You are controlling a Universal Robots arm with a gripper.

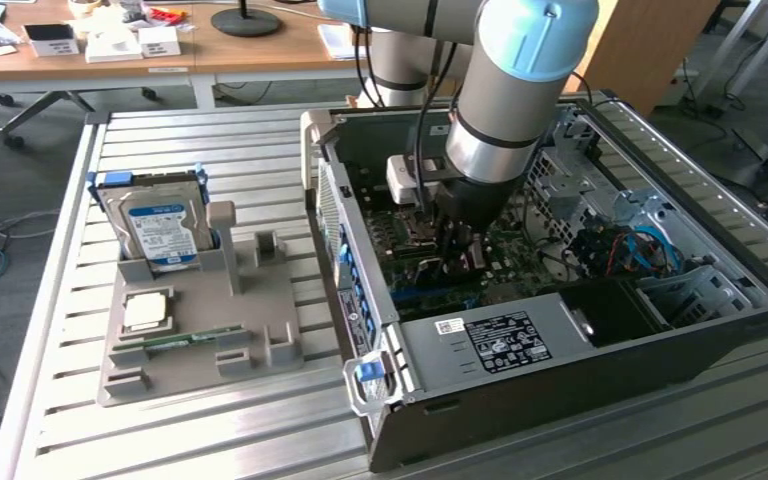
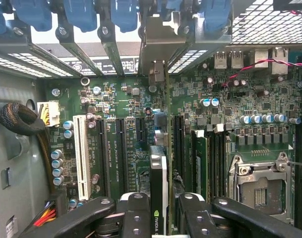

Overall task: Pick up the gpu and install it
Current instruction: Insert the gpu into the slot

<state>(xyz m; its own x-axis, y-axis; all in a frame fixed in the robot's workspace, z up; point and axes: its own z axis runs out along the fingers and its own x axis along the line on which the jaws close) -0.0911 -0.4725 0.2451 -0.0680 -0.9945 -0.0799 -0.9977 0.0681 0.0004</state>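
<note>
The gpu (image 2: 158, 188) stands on edge between the jaws (image 2: 158, 218), clamped there — its long axis runs straight away from them toward the case's rear slots, its silver bracket (image 2: 158, 54) up against the back panel. It sits over the motherboard (image 2: 116, 129), in line with a black expansion slot (image 2: 141, 134) among the row; whether it is seated I cannot tell. The one arm (image 1: 511, 100) reaches down into the open computer case (image 1: 704, 330) on the table (image 1: 224, 420).

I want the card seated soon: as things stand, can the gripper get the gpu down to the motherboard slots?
Probably yes. The gripper holds the gpu edge-on inside the open computer case, directly over the motherboard slots. Nothing appears to lie between card and board; the black cable bundle sits off to one side.
</note>
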